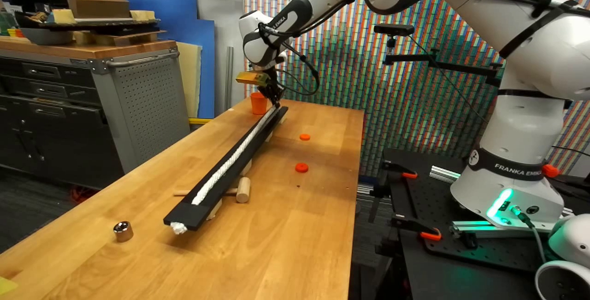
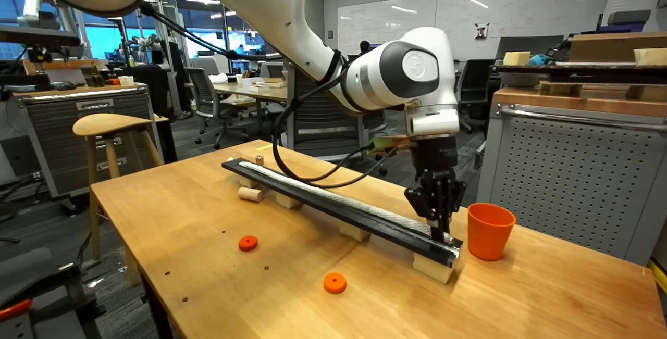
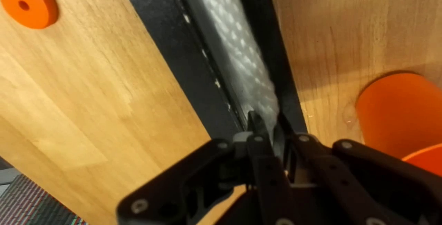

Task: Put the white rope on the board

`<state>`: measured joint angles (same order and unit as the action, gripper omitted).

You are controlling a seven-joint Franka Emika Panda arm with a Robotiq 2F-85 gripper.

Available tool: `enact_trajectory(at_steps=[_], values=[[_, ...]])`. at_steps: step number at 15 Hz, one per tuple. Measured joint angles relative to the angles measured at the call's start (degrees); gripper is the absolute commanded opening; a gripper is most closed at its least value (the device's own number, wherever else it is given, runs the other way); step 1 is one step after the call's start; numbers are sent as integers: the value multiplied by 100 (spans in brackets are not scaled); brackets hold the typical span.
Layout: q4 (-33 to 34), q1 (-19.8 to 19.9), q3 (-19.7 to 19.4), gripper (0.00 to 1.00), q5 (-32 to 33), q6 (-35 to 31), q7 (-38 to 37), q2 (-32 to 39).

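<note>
Wrist view: claw [image 3: 269, 121] drawn nearly together, pinching the white rope [image 3: 239, 45].

In the wrist view, we cannot follow the white rope [image 3: 238, 38] past the jaws, and the right edge crops the orange cup [image 3: 397, 107]. In an exterior view, the black board [image 1: 243, 158] hides part of the wooden mallet [image 1: 243, 190] from us.
</note>
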<state>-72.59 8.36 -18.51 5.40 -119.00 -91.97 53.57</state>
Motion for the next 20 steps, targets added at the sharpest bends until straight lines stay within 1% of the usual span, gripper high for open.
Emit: enact_trajectory(at_steps=[9,20], values=[[-49,6,0,3,-20,-22,-289,-46],[-749,-85,-2,3,107,-478,-359,-537]])
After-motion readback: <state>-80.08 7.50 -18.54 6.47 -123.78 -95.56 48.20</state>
